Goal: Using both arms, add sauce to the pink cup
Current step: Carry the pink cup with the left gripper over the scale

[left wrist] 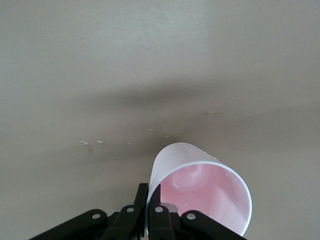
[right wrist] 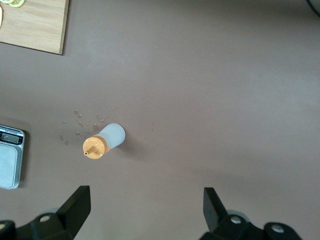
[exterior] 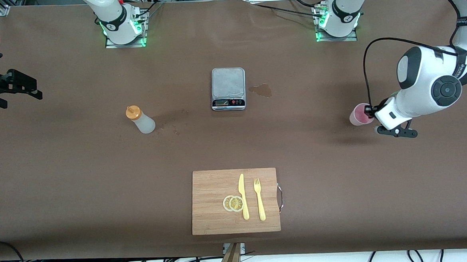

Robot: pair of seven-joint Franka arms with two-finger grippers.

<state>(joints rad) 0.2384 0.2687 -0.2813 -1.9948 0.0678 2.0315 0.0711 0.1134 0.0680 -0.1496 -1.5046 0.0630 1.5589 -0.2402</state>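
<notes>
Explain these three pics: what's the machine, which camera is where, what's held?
Two white robot arms share a brown table. One picture looks down from across the table; the others come from wrist cameras. The left gripper has its fingers shut on the pink cup's rim. The right gripper is open, up at its arm's end of the table, the sauce bottle in its camera's view, standing untouched. Also there: a scale, and a cutting board with lemon slices, knife and fork.

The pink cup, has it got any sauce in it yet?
Not yet. The left hand is pinching the pink cup by its rim. The sauce bottle stands untouched, with the right hand open over the table. Grabbing the bottle and squeezing are left.
</notes>
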